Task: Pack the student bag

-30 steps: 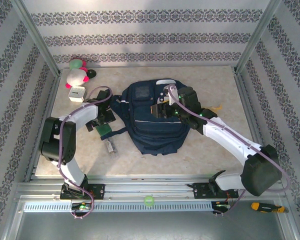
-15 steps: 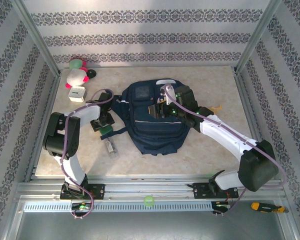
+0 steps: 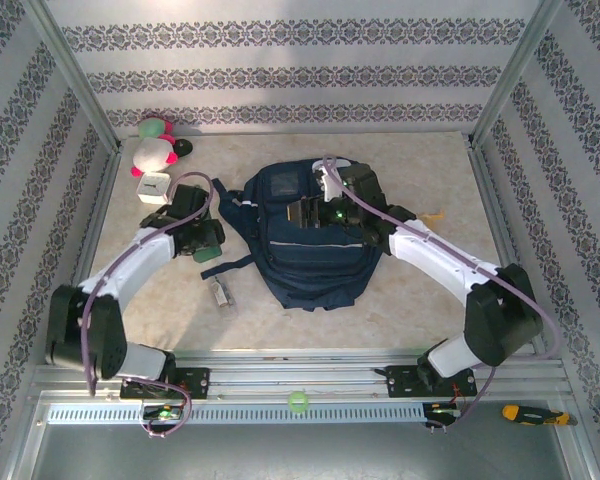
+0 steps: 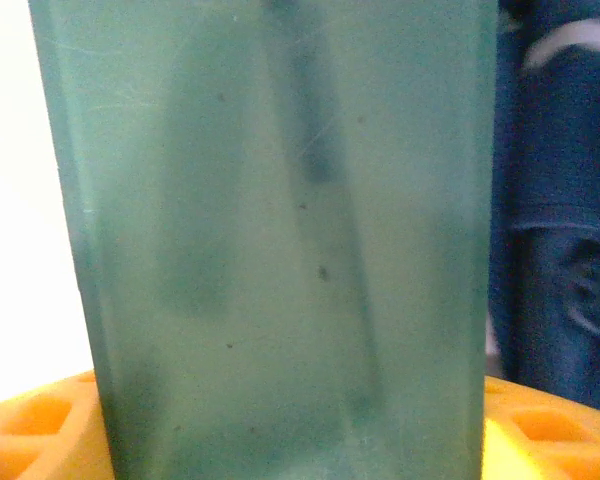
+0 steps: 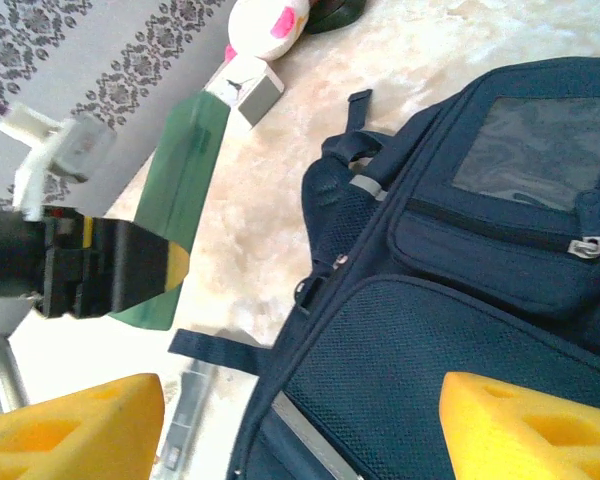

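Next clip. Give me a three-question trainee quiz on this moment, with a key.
1. True or false: the left gripper is shut on the green case.
2. Pick one: the right gripper, jaws open, hovers over A) the student bag, B) a laptop, C) an open drawer.
3. Short answer: in the top view, which corner of the table holds the plush toy?

Key: 1 true; 2 A; 3 the far left corner.
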Available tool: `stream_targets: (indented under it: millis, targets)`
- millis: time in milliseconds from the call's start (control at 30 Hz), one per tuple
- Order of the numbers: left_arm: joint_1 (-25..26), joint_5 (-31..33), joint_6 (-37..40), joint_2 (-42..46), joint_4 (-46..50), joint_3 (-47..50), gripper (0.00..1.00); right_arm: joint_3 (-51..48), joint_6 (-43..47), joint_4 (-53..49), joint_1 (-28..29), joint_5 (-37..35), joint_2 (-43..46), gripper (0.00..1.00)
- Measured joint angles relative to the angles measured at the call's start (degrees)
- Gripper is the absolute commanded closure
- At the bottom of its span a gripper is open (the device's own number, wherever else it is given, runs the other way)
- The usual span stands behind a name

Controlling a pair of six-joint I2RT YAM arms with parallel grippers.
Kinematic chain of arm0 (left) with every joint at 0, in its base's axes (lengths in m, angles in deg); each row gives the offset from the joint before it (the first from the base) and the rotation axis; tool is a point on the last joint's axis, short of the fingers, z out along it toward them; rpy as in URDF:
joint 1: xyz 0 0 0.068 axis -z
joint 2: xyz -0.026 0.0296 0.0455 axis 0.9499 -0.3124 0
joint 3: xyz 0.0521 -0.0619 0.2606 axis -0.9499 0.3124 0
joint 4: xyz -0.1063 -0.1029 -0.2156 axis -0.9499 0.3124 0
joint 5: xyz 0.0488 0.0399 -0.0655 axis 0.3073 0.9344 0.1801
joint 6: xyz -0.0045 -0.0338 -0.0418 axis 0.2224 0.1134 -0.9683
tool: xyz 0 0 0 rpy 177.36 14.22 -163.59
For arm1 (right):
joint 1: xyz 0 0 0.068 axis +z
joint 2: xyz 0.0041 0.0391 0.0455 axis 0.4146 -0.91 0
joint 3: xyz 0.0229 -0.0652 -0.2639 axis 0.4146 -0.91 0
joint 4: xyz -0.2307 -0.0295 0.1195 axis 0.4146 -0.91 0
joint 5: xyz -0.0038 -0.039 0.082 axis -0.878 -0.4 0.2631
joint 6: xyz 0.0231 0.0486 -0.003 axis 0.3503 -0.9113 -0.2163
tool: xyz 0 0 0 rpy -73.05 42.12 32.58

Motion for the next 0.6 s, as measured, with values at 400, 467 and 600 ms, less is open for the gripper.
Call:
stream_targets:
  millis: [400,467,600]
  targets:
    - [1.9,-21.3,43.7,14.5,-7.4,6.2,0.63,1.7,-6.1,3.5,0.6,8.8,-2.0,0.26]
    - [2.2,-23.1,50.0,14.5,-7.9,7.0,0.63,1.7,-6.5,3.9,0.6,9.8,-2.0,0.26]
    - [2.4,-24.3,60.9,13.0,-8.0,7.3,0.63,1.3,-7.6,4.5,0.6,11.8,-1.8,0.25]
